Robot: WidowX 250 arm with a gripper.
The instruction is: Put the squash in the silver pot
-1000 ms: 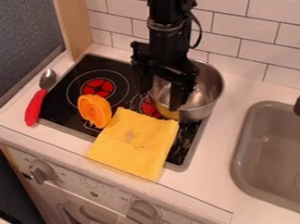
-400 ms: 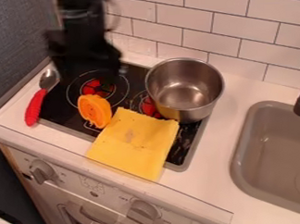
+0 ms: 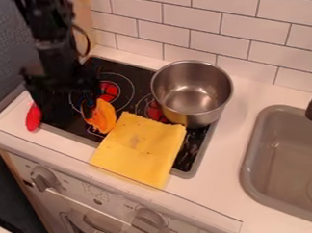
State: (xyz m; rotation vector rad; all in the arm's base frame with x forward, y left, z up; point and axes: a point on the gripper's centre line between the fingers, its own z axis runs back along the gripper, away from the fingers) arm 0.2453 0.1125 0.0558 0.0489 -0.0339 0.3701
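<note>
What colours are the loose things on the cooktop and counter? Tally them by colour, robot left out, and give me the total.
Silver: 1, the pot
Orange: 1, the squash
Yellow: 1, the cloth
Red: 1, the utensil handle
Total: 4

There's open air above the stovetop (image 3: pixel 141 85) between the orange squash (image 3: pixel 105 118) and the silver pot (image 3: pixel 200 119), whose mouth is open, though its upright wall blocks a low pass across.
</note>
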